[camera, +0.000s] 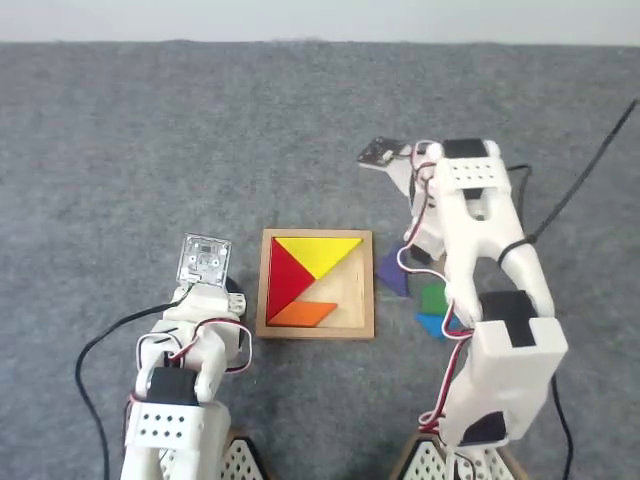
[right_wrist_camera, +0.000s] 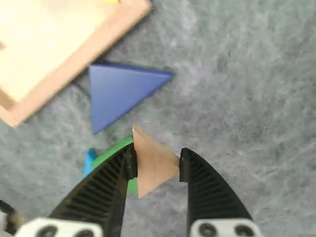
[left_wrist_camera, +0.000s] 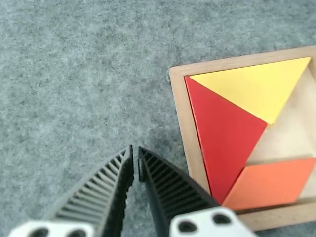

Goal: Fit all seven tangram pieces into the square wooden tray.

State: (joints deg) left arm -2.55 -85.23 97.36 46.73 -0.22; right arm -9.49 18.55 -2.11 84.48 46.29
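- Right gripper (right_wrist_camera: 156, 159): pinching a tan triangle piece (right_wrist_camera: 150, 168) across its width, with one corner poking ahead past the fingertips.
- The key relation is that the wooden tray (right_wrist_camera: 74, 64) lies ahead of that gripper and off toward the left arm's side. The blue triangle (right_wrist_camera: 116, 94) sits on the mat between the two.
- Green piece (right_wrist_camera: 111, 153) and light-blue piece (right_wrist_camera: 90, 159) lie under and behind the fingers.
- The tray holds yellow, red and orange pieces. Its bare floor (camera: 345, 290) is on the side nearest the right arm, so the right arm is better placed.
- Left gripper (left_wrist_camera: 135, 150): pressed together, empty, just beside the tray's left rim.
- The piece probably needs rotating to fit the gap.
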